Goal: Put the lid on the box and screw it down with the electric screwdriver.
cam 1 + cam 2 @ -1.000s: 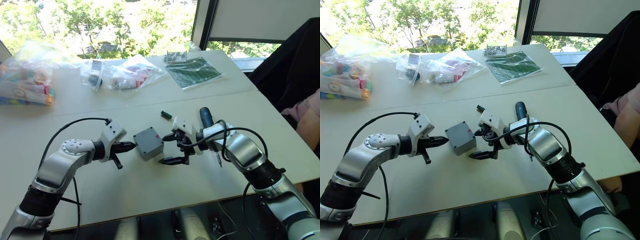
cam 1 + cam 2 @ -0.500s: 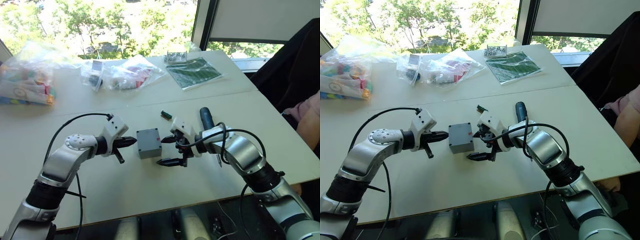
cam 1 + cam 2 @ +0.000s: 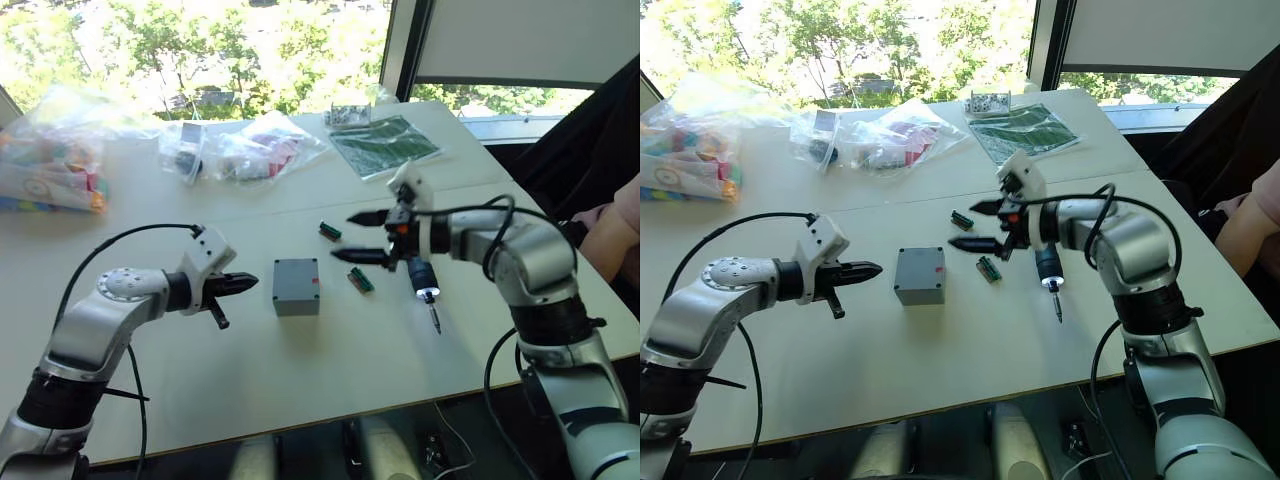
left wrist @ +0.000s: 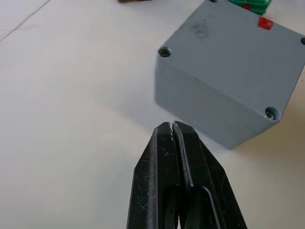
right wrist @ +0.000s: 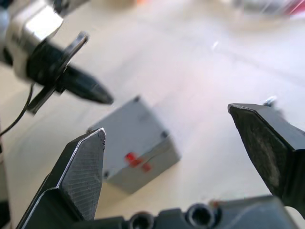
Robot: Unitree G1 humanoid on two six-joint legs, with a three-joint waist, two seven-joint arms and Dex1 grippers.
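On the table [image 3: 300,360] the box [image 3: 296,286] sits lidded, left claw [image 3: 240,284] pinched empty beside it, seemingly to steady it, right claw [image 3: 362,237] agape, empty, above the electric screwdriver [image 3: 418,270].

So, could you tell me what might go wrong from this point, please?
The left hand is shut, its tip close beside the box; a forward nudge could slide or turn the box. The right hand hangs open above the table, and two small green parts lie loose near the box, so a reach could knock them. The electric screwdriver lies unheld beside that arm and may roll if bumped.
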